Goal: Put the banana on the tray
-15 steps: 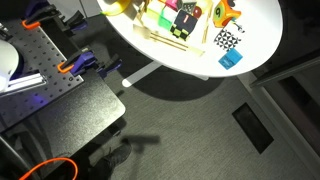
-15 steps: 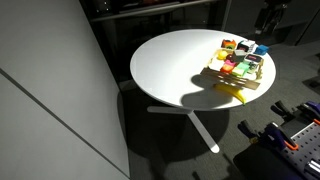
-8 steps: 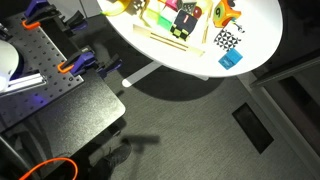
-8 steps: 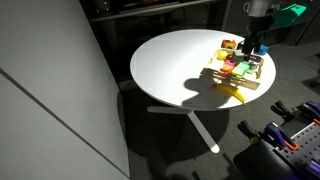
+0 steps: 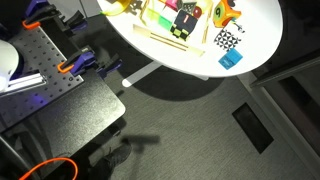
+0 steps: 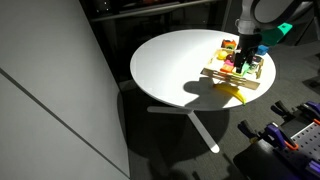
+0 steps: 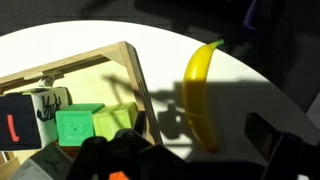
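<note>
Wrist view: banana [image 7: 203, 95] lies flat on the white table [image 7: 260, 110], outside the tray [image 7: 134, 66]. It sits just beside the tray's outer rim, apart from it, with a strip of bare tabletop and a dark shadow between. Green stem tip points toward the table's far curved edge; the other end points toward the camera. Gripper [image 7: 190, 152] shows as two dark fingers [image 7: 108, 155] at the bottom of the frame. They are spread wide with nothing between them, and the near end of the banana falls in the gap.

Inside the tray, at the corner nearest the banana: a yellow-green block [image 7: 122, 117], a green block [image 7: 78, 125] touching it, and a black block with a red mark [image 7: 15, 125].

In an exterior view the banana [image 6: 232, 93] lies between the tray [image 6: 215, 76] and the table's near edge, and the arm [image 6: 262, 14] reaches down over the tray. In an exterior view, off the tray: an orange-and-yellow toy [image 5: 222, 12], a checkered card [image 5: 227, 40] and a blue block [image 5: 231, 59] by the table edge.
</note>
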Available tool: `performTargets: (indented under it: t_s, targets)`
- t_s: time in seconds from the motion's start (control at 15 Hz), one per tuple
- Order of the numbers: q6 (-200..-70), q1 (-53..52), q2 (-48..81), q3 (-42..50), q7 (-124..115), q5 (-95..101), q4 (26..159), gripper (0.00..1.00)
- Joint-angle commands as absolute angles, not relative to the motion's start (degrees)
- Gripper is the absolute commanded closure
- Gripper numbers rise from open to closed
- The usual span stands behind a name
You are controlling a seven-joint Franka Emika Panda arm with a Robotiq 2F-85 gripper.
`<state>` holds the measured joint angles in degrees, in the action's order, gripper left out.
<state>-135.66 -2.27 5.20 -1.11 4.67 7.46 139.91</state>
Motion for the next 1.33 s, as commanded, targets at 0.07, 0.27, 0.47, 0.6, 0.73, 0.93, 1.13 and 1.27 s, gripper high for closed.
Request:
performTargets:
  t_s: [0.07, 0.27, 0.47, 0.6, 0.73, 0.93, 1.13, 1.27]
  targets:
    - [-140.4, -3.52, 9.86, -1.32, -1.85, 11.15, 139.96, 0.0]
    - [-143.64, -4.87, 13.26, -0.97, -5.31, 13.4, 140.13, 0.0]
    - [-145.39, -6.16, 16.62, -0.76, -7.02, 13.9, 139.88, 0.0]
    - [-146.79, -6.92, 18.39, -0.43, -7.69, 13.87, 139.79, 0.0]
    - [-148.27, -7.58, 19.74, 0.17, -8.28, 14.07, 139.74, 0.0]
    - [-150.84, -8.97, 21.17, 1.88, -9.78, 15.73, 139.87, 0.0]
    - [-153.08, -10.55, 22.31, 4.03, -11.86, 18.59, 139.89, 0.0]
    - [-153.77, -11.39, 23.14, 5.21, -12.98, 19.77, 139.7, 0.0]
